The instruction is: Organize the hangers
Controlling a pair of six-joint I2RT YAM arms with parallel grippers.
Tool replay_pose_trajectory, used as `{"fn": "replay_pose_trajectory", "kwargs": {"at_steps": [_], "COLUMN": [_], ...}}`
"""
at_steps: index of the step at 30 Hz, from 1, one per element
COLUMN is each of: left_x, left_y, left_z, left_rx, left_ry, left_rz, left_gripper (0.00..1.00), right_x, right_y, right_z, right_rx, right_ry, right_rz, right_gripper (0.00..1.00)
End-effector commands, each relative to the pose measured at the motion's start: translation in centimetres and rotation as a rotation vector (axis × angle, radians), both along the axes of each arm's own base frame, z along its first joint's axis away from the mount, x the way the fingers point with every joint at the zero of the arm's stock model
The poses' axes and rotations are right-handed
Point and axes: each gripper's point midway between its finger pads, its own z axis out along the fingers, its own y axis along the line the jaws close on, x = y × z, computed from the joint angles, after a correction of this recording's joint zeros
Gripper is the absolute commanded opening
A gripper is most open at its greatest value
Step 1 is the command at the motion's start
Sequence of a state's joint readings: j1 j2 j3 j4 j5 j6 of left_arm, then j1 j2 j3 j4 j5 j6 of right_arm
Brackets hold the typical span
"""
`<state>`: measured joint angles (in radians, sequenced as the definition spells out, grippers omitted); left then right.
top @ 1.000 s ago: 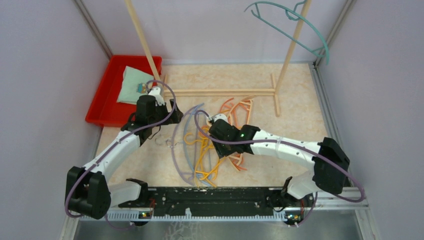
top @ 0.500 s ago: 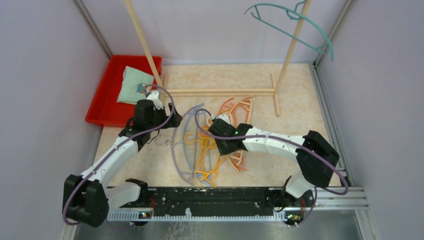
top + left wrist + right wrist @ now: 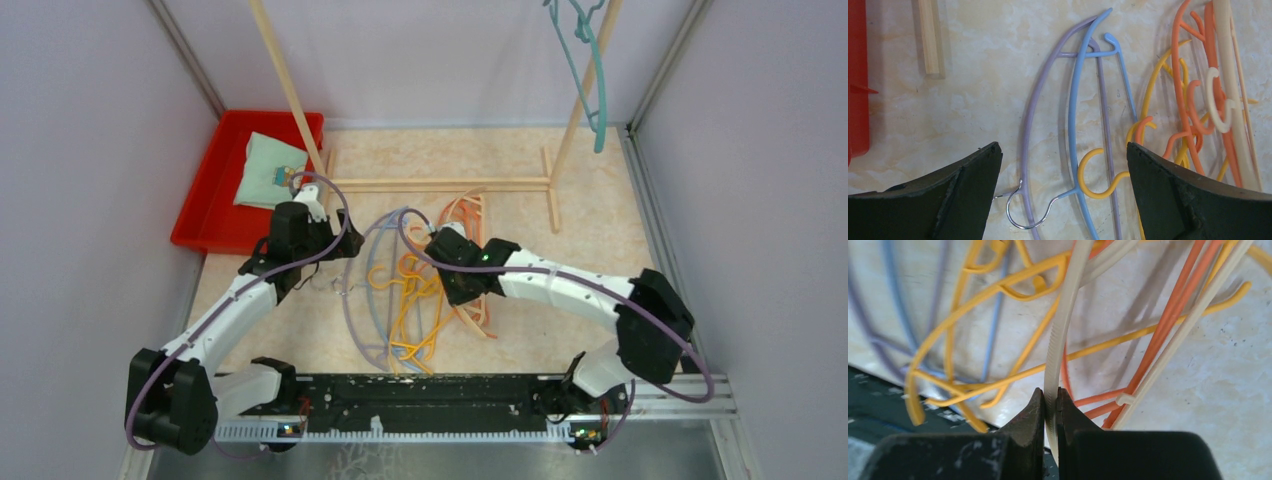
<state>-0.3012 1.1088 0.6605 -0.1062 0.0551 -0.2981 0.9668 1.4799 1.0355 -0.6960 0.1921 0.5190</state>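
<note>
Several hangers lie tangled on the table. There is a lavender hanger (image 3: 1034,100), a light blue hanger (image 3: 1074,95), yellow hangers (image 3: 415,310) and orange hangers (image 3: 468,212). My right gripper (image 3: 1051,392) is shut on a thin beige hanger (image 3: 1064,325), pinched flat between the jaws, over the orange and yellow ones. My left gripper (image 3: 1062,146) hangs wide open above the hooks of the lavender and light blue hangers and holds nothing. A teal hanger (image 3: 592,70) hangs from the wooden rack at the top right.
The pale wooden rack (image 3: 440,185) stands across the back of the table, its posts rising left and right. A red tray (image 3: 212,190) with a folded pale green cloth (image 3: 265,168) sits at the back left. Grey walls close in both sides.
My right gripper has closed on the beige hanger and shifted slightly. The teal hanger on the rack has swung round to hang edge-on. The left arm has barely moved.
</note>
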Motion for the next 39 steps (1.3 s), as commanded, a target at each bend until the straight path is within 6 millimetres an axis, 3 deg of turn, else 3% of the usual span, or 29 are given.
{"fn": "replay_pose_trajectory", "kwargs": {"at_steps": [1,5,8,10,15,18,21,25,33,39], "left_x": [0.7,0.6,0.5,0.5,0.2,-0.2,-0.5,-0.8,-1.4,-2.0], "left_y": [0.1,0.3,0.1,0.1,0.3,0.5,0.7,0.8,1.2,1.7], "left_z": [1.7,1.6,1.5,1.6,2.0,2.1,1.9,2.0,2.2,1.9], "left_rx": [-0.003,-0.004,-0.013,-0.016,-0.021,-0.019,-0.020,-0.025,-0.027,-0.017], "left_ry": [-0.055,-0.061,-0.060,-0.059,-0.069,-0.072,-0.071,-0.070,-0.074,-0.072], "left_rz": [0.017,0.029,0.026,0.024,0.033,0.039,0.048,0.050,0.069,0.083], "left_gripper": [0.99,0.99,0.99,0.99,0.99,0.99,0.99,0.99,0.99,0.99], "right_x": [0.8,1.5,2.5,2.7,2.6,3.5,5.5,8.2,12.9,16.9], "right_y": [2.7,4.1,4.9,5.5,6.3,6.9,8.4,10.2,11.1,12.4], "right_z": [11.9,18.7,21.7,22.4,21.2,23.1,26.8,33.5,41.9,41.6], "right_rx": [0.291,0.486,0.517,0.516,0.534,0.591,0.680,0.844,0.964,0.992], "right_ry": [-0.140,-0.181,-0.221,-0.223,-0.198,-0.254,-0.339,-0.461,-0.622,-0.632], "right_rz": [0.042,0.060,0.077,0.105,0.119,0.106,0.102,0.119,0.144,0.084], "right_gripper": [0.00,0.00,0.00,0.00,0.00,0.00,0.00,0.00,0.00,0.00]}}
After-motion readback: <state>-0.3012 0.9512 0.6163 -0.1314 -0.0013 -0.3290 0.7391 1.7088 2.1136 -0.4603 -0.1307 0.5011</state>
